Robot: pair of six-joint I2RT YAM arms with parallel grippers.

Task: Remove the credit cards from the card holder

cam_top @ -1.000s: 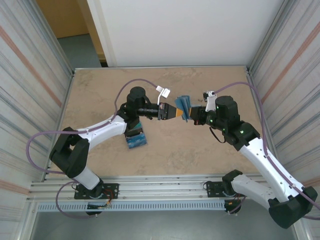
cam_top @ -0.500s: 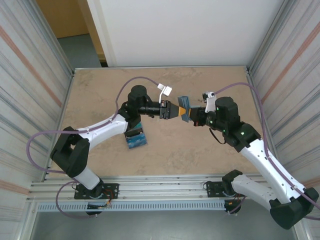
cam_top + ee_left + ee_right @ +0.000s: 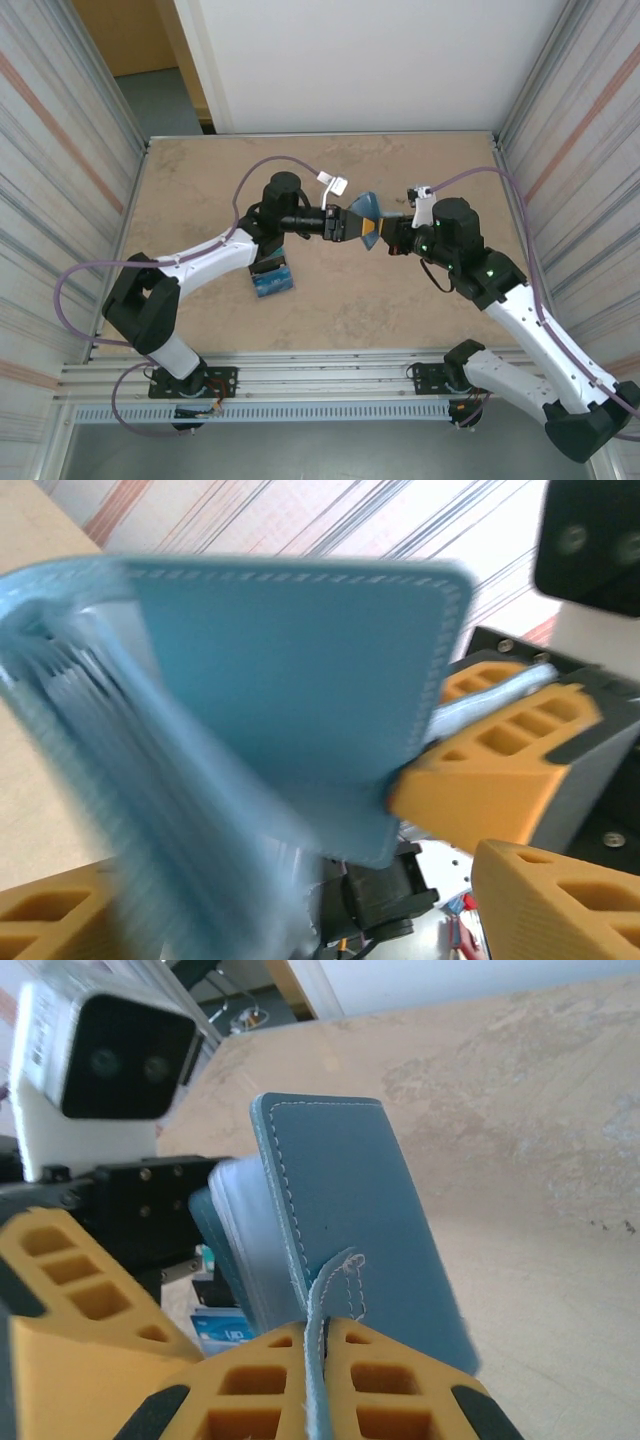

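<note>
Top external view shows the card holder (image 3: pixel 367 205) up in the air over the table (image 3: pixel 200 170), between the two arms. The right pincer (image 3: pixel 380 236) is closed on its lower edge (in the right wrist view the orange fingers (image 3: pixel 400 1380) meet on the small tab), so the holder stands up from that grip, with its long axis pointing away from the right fingers.

The left pincer (image 3: pixel 350 222) faces it from the left, just beside it, with its jaws wide apart. In the left wrist view a blue leaf hangs between its fingers, and we see no clamp on it. So the left arm is the free one, and the holder lies straight in front of it.

We judge that the coming move turns on this: the holder is half open like a fan, and the left fingers must go in between the leaves, not across the cover. The inner layers are blurred, so we cannot tell if a card sits there.

Some credit cards (image 3: pixel 272 282) lie on the table under the left forearm, well apart from the holder. The outer leaf stands in the way of the slots, and the two pincers are very near one another.
</note>
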